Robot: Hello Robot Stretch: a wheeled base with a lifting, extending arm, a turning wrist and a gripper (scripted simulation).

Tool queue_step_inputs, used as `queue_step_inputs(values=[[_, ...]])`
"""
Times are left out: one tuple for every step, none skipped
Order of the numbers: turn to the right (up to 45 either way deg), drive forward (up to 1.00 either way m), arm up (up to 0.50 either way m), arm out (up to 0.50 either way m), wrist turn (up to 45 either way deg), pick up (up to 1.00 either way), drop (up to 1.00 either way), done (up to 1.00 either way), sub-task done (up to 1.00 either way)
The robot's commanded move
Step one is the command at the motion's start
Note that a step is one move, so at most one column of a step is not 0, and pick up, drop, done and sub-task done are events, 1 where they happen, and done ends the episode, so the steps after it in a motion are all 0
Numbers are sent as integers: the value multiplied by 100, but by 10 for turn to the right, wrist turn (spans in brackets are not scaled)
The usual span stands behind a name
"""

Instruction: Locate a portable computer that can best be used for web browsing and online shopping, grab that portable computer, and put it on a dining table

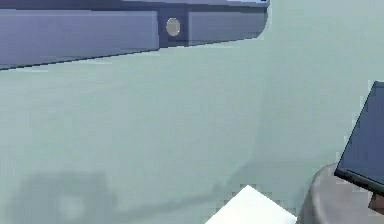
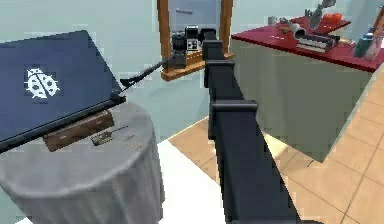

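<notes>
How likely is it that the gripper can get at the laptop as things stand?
Probably yes. The laptop stands open on the round table, and the gripper points at the edge of its lid with nothing visible between them. Whether it already touches the laptop cannot be told.

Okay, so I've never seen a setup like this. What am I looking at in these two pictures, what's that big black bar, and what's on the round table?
These are a simulator's pictures from a wheeled robot with one arm. The forward view looks ahead at a pale wall; at its right edge is part of a laptop on a round grey table. The arm side view looks out sideways. The dark bar is the arm, and its gripper ends near the laptop. The laptop stands with its lid up on that table, and a small brown thing lies by it. Whether the gripper holds anything cannot be told. A red-topped counter stands at the right.
</notes>
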Motion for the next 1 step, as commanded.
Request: queue_step_inputs(values=[[0, 0, -30, 0, 0, 0, 0, 0, 0]])
